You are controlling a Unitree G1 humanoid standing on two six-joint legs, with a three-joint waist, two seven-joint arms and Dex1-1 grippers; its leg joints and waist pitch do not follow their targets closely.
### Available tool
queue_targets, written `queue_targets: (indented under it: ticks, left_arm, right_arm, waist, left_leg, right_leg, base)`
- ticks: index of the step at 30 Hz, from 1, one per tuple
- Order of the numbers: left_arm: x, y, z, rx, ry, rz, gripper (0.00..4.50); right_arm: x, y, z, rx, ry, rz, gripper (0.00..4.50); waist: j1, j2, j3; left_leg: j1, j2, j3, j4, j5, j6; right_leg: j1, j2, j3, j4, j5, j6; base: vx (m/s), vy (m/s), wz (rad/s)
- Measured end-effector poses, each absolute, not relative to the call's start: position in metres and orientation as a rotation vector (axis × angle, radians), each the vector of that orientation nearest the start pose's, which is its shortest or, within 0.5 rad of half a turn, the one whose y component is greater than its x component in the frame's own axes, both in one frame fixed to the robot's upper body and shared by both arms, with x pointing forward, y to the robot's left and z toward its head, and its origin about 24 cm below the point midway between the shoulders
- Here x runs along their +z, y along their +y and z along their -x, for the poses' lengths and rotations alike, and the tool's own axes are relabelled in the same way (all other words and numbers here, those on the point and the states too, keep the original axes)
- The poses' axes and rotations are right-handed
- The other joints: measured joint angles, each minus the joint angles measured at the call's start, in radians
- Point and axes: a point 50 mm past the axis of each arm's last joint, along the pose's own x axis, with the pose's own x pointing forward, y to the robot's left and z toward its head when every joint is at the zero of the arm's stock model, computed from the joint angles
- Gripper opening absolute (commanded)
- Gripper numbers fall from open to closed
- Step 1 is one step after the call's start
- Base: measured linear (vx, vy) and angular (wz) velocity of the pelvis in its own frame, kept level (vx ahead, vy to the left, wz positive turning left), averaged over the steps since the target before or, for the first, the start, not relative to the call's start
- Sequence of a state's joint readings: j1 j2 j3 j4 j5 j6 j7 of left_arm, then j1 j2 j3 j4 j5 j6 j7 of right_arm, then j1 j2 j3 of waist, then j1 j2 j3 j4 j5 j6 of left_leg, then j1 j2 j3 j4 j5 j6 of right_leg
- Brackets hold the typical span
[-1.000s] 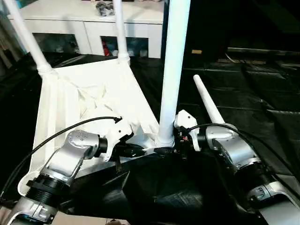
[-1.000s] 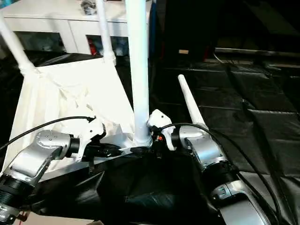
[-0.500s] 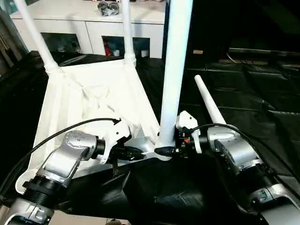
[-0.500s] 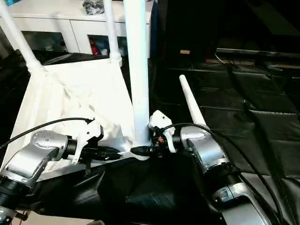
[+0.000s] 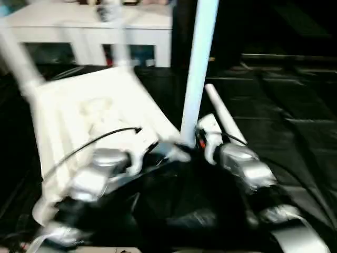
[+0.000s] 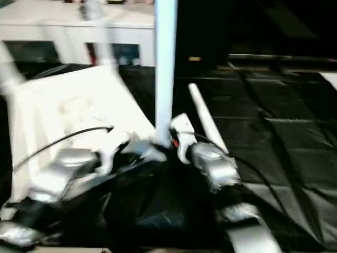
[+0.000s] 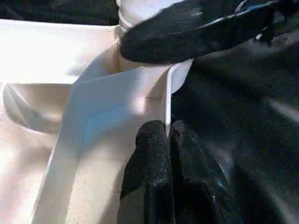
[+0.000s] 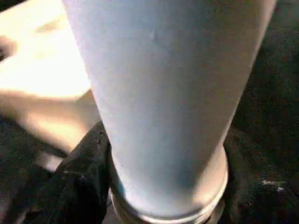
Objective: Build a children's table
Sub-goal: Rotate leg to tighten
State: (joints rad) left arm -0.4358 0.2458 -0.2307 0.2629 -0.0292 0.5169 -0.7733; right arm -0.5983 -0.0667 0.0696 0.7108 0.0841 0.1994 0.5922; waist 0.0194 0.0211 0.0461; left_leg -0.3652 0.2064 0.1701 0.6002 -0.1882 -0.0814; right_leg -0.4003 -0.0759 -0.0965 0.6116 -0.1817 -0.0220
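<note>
The tabletop [image 5: 100, 110] lies upside down on black sheeting [image 5: 284, 105], ribbed underside up, and both grippers work at its near corner. The left gripper [image 7: 167, 133] is pinched tight on the thin upright rim of the tabletop, one black fingertip [image 7: 149, 140] on each side of the edge, just beside the corner socket. The right gripper [image 8: 163, 186] is clamped around the base of an upright leg [image 5: 199, 68] that stands in that socket: one finger [image 8: 86, 172] presses each side of the tube just above its collar, and in the left wrist view one of these fingers crosses right in front of the left gripper. A loose leg [image 5: 224, 113] lies on the sheeting just beyond the right gripper. Two more legs rise from the tabletop's far corners, well away from both grippers. A white cabinet [image 5: 89, 29] stands beyond the tabletop.
</note>
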Motion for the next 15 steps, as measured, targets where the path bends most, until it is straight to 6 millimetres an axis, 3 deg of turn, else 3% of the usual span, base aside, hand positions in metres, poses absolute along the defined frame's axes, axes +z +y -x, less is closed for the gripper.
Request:
queue_targets:
  ticks: [4, 5, 12, 15]
  left_arm:
    - [0.044, 0.103, -0.304, -0.895, 0.485, -0.190, 0.00]
    - [0.044, 0.103, -0.304, -0.900, 0.485, -0.189, 0.00]
    - [0.046, 0.108, -0.302, -0.945, 0.488, -0.202, 0.00]
    - [0.047, 0.114, -0.298, -1.006, 0.484, -0.221, 0.00]
  right_arm:
    - [0.033, -0.084, -0.340, 0.687, 0.338, -0.009, 2.73]
    - [0.034, -0.085, -0.340, 0.686, 0.338, -0.011, 3.29]
    - [0.037, -0.084, -0.339, 0.763, 0.339, -0.095, 3.93]
    - [0.040, -0.091, -0.334, 0.879, 0.340, -0.067, 4.09]
  waist:
    - [-0.001, 0.001, 0.000]
    - [-0.001, 0.001, -0.001]
    - [-0.001, 0.001, 0.000]
    - [0.009, 0.001, 0.000]
  left_leg:
    - [0.001, 0.000, 0.000, -0.002, 0.000, 0.000]
    - [0.001, 0.000, 0.000, -0.002, 0.000, 0.000]
    - [-0.001, 0.000, 0.000, -0.002, 0.000, 0.000]
    - [-0.001, 0.000, 0.000, -0.002, 0.000, 0.000]
  right_leg:
    - [0.000, 0.000, 0.000, 0.000, 0.000, 0.000]
    - [0.000, 0.000, 0.000, 0.000, 0.000, 0.000]
    - [-0.002, 0.000, 0.000, 0.000, 0.003, -0.005]
    - [-0.003, 0.000, 0.000, -0.001, 0.003, -0.005]
  base:
    - [0.000, 0.000, 0.00]
    - [0.000, 0.000, 0.00]
    - [0.000, 0.000, 0.00]
    - [0.000, 0.000, 0.00]
